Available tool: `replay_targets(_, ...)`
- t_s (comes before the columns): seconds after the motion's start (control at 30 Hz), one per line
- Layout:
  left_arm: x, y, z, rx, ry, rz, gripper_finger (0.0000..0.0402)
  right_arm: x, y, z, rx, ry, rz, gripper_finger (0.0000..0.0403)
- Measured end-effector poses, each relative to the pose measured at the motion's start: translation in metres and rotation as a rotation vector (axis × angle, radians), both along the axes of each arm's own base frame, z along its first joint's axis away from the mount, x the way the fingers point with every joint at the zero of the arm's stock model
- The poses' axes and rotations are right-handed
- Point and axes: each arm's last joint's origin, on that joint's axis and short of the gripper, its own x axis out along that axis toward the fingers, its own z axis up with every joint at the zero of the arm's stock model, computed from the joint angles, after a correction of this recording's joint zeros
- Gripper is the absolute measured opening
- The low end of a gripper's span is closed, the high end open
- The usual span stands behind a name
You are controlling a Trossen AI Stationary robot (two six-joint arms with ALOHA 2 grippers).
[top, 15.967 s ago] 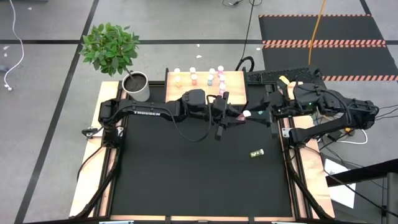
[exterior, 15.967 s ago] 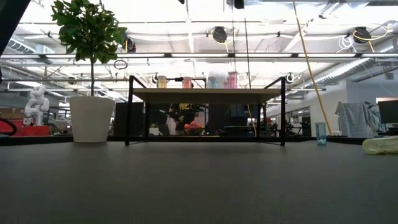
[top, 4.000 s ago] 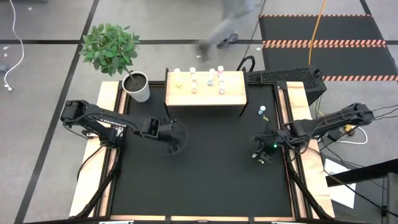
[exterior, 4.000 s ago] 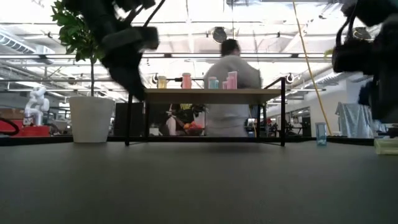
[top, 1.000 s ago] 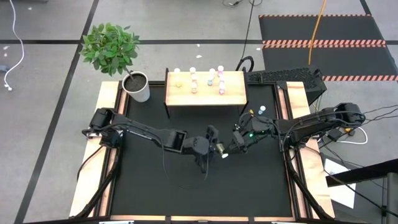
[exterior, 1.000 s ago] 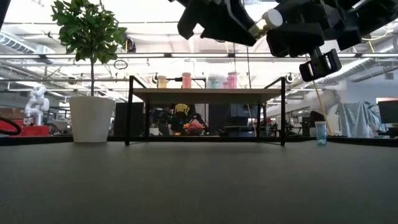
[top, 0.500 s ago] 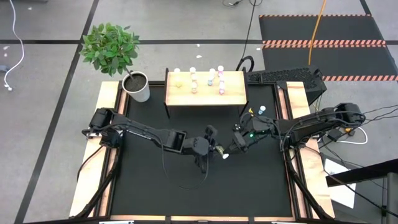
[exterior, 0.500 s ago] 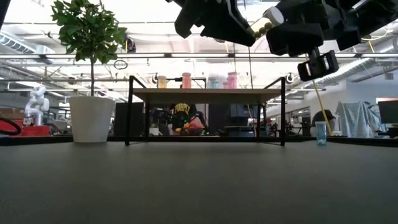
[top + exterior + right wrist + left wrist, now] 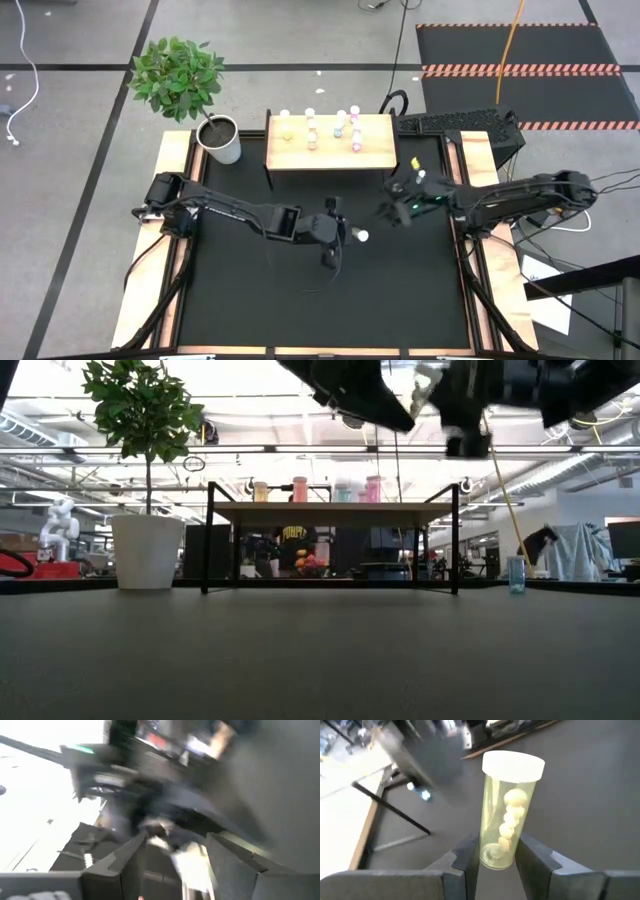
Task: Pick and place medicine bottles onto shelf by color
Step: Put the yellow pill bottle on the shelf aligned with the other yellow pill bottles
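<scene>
My left gripper [image 9: 345, 236] is over the middle of the table, shut on a yellow see-through medicine bottle [image 9: 507, 810] with a white cap [image 9: 362, 236] and pale pills inside. My right gripper [image 9: 388, 212] is open and empty, to the right of the bottle and a little farther back; its fingers show apart in the right wrist view [image 9: 175, 855]. The wooden shelf [image 9: 372, 152] stands at the far edge on thin dark legs, with several small bottles upright on its top. A teal bottle [image 9: 422, 176] stands on the table at the far right and also shows in the low view [image 9: 515, 573]. My left gripper pinches the yellow bottle's bottom end [image 9: 495, 852] between its two fingers [image 9: 470, 855]. The fingers come about level from the table's left and lie along the bottle. The capped end [image 9: 513, 762] sticks out past the fingertips toward the table's right, and the bottle is lifted clear of the table.
A white pot with a green plant [image 9: 220, 138] stands at the far left corner beside the shelf. The black table top [image 9: 300, 300] lies open toward the near edge. The room behind shows in the low view.
My right gripper has drawn back from the yellow bottle toward the table's far right. The bottle has stayed in my left gripper, clear of the table, and my left gripper has kept nearly still.
</scene>
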Motion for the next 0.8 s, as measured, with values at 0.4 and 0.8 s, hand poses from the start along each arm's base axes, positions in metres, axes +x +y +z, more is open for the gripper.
replay_targets(0.4, 0.013, 0.023, 0.015, -0.240, -0.213, 0.087, 0.0113, -0.056, -0.003, 0.052, -0.505, -0.360, -0.243, 0.0195)
replay_targets(0.8, 0.021, 0.042, 0.059, -0.716, -0.577, -0.097, 0.0113, -0.087, 0.004, 0.069, -0.830, -0.472, -0.474, 0.0194)
